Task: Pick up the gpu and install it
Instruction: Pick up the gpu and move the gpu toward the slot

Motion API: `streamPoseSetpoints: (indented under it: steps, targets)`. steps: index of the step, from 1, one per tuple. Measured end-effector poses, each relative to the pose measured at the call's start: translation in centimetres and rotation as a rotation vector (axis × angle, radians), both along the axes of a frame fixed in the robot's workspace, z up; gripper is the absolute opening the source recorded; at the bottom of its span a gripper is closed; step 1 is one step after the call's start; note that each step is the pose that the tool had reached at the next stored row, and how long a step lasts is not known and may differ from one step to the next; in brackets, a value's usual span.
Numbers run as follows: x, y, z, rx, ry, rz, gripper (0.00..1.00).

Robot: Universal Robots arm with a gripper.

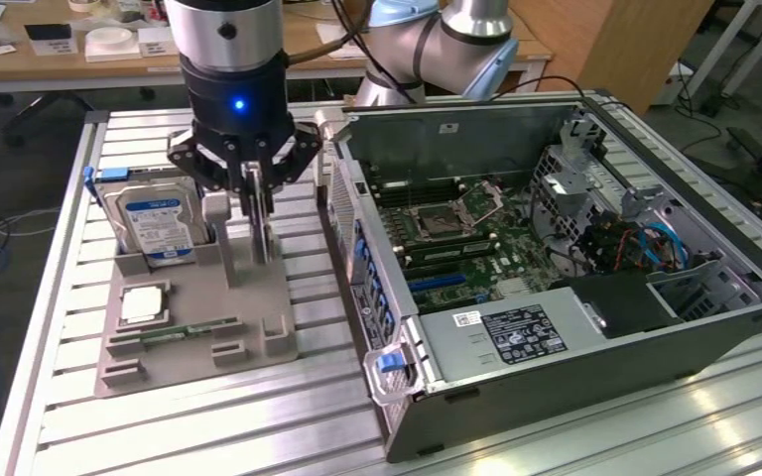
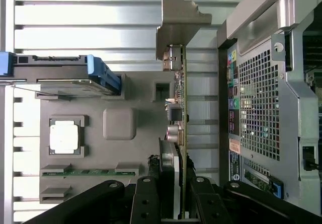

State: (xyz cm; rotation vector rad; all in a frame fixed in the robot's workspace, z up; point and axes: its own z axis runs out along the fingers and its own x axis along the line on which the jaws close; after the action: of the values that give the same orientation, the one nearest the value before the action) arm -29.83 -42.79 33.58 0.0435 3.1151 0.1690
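The gpu [image 1: 265, 230] stands upright on edge over the grey holder tray [image 1: 202, 297], its silver bracket [image 2: 177, 22] at the end away from the gripper. In the wrist view the gpu [image 2: 182, 116] shows edge-on as a thin green board with small parts on it. My gripper [image 1: 259, 203] points straight down and is shut on the card's upper edge. Its black fingers [image 2: 147, 201] flank the board, and the gripper [image 2: 174, 204] sits beside the case's rear panel. I cannot tell whether the card's lower edge still rests in the tray's slot.
The open computer case [image 1: 514, 119] lies to the exterior view's right, with its motherboard [image 1: 460, 228] and blue slot [image 1: 441, 281] exposed. A silver hard drive [image 1: 156, 223], a processor chip [image 1: 143, 302] and a green memory stick [image 1: 176, 335] sit in the tray. The case's rear grille [image 2: 256, 108] is close to the card.
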Motion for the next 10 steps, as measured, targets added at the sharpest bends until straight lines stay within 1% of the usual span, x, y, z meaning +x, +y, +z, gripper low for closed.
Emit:
streamPoseSetpoints:
  steps: [4,10]
  targets:
    - [0.0,0.0,0.62,0.0032,0.0,0.0,0.28]
    - [0.0,0.0,1.45,0.006,0.0001,0.0,0.28]
